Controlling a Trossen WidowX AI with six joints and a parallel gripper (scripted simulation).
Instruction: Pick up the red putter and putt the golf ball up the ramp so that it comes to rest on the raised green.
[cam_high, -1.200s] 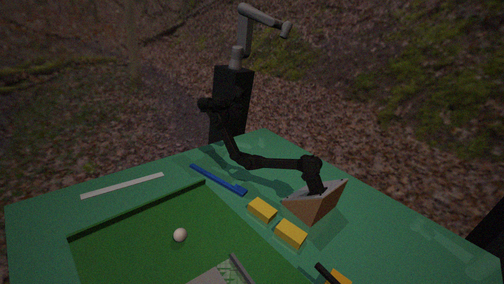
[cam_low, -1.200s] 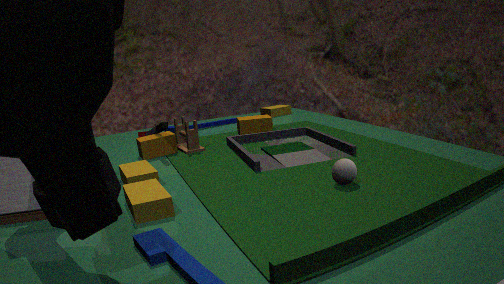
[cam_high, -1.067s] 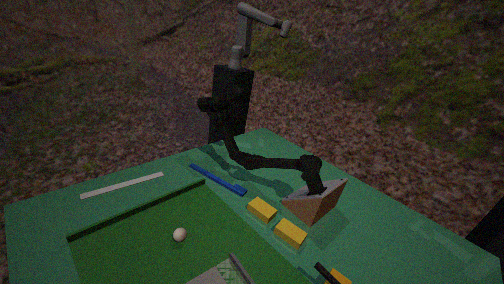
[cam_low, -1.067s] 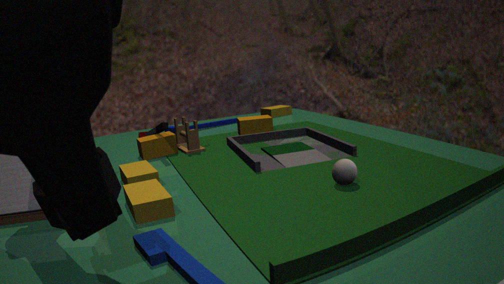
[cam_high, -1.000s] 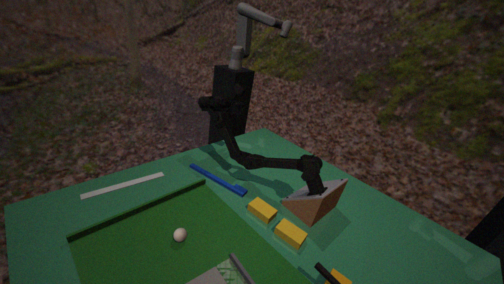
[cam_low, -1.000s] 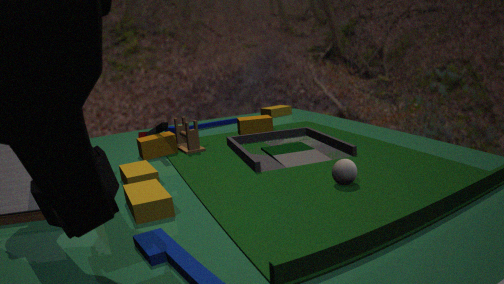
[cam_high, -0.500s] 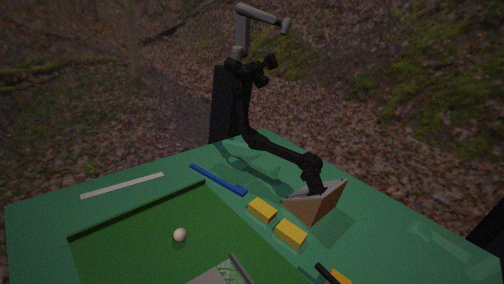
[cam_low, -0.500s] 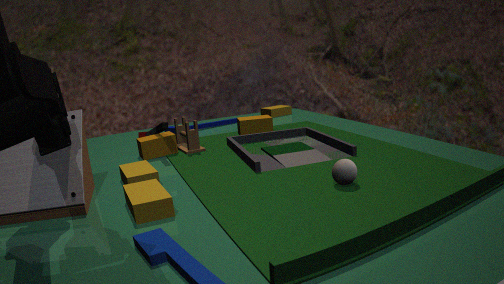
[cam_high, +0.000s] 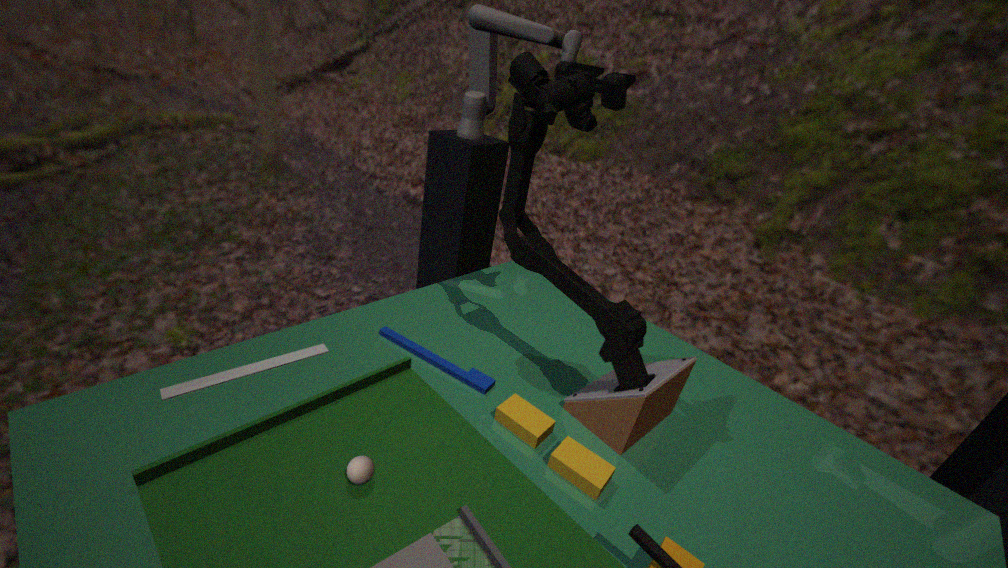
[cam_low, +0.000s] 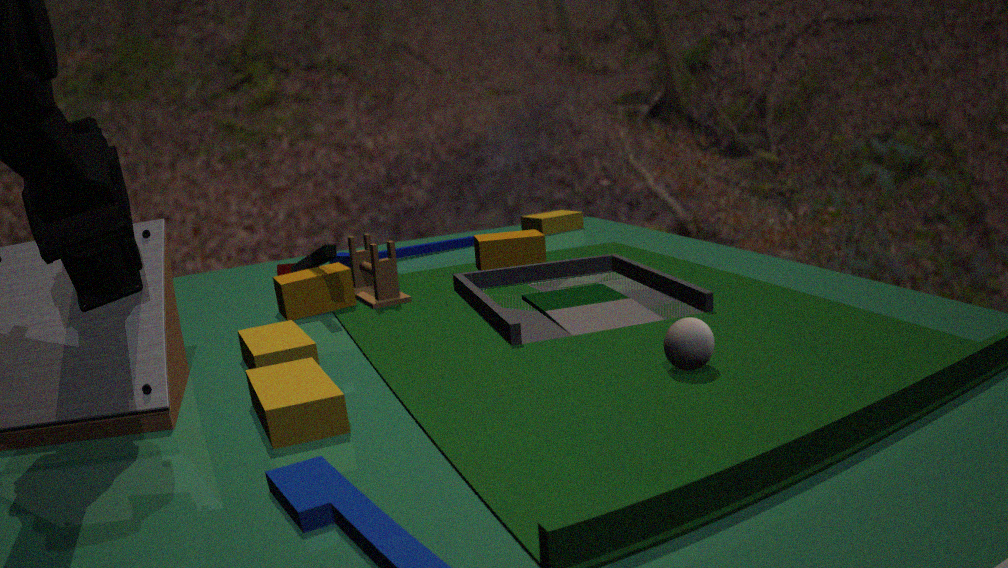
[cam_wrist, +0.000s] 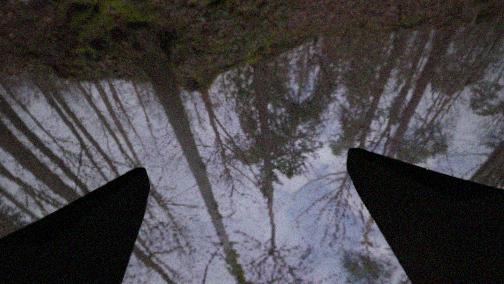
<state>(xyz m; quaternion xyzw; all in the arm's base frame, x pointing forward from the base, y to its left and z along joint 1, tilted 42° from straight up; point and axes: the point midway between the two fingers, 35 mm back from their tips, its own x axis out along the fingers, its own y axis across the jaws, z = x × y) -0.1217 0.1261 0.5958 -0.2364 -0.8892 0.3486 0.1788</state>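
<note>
The golf ball (cam_high: 359, 469) (cam_low: 689, 343) rests on the green mat (cam_high: 282, 451) (cam_low: 437, 366), in front of the light grey ramp (cam_high: 416, 553) (cam_low: 608, 317). The raised green (cam_low: 579, 296) lies behind the ramp, inside low grey walls. The red putter (cam_low: 283, 268) is mostly hidden behind a yellow block in the exterior view; only a small red part shows. A black rod beside it, likely its grip, also shows at the lower edge of the top view. My gripper (cam_wrist: 249, 167) is open and empty, raised high above the table and far from ball and putter.
Yellow blocks (cam_high: 524, 419) (cam_low: 296, 402) line the mat's side. A blue putter (cam_high: 437, 361) (cam_low: 366, 525) lies near them. A small wooden stand (cam_low: 385, 278) stands by the mat. A white strip (cam_high: 243, 371) lies beyond the dark green rail. A grey arm (cam_high: 483, 63) stands behind the table.
</note>
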